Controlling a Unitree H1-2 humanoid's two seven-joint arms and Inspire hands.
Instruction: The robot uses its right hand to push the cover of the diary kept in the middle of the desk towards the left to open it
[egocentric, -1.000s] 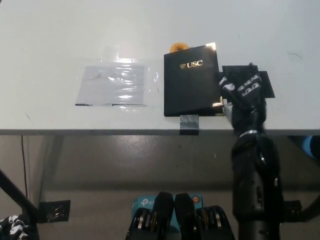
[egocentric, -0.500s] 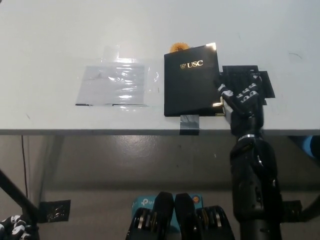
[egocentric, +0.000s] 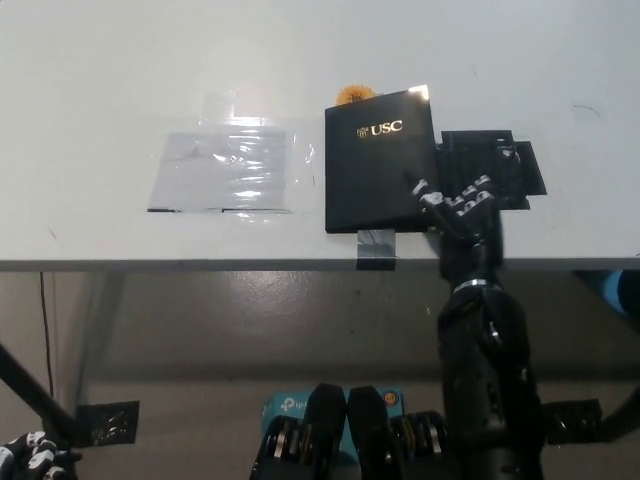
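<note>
A white desk (egocentric: 120, 90) carries everything here, its front edge running across the picture below the objects. At its middle lies a black diary (egocentric: 380, 165) with gold "USC" lettering, closed and flat, close to the front edge. Left of the diary, apart from it, lies a clear plastic sheet (egocentric: 222, 170). Just beyond the diary's far edge a small orange object (egocentric: 352, 94) peeks out. Right of the diary, a flat black patch (egocentric: 495, 165) lies on the desk. At the diary's near edge, a strip of grey tape (egocentric: 376, 246) sits on the desk's front edge.
</note>
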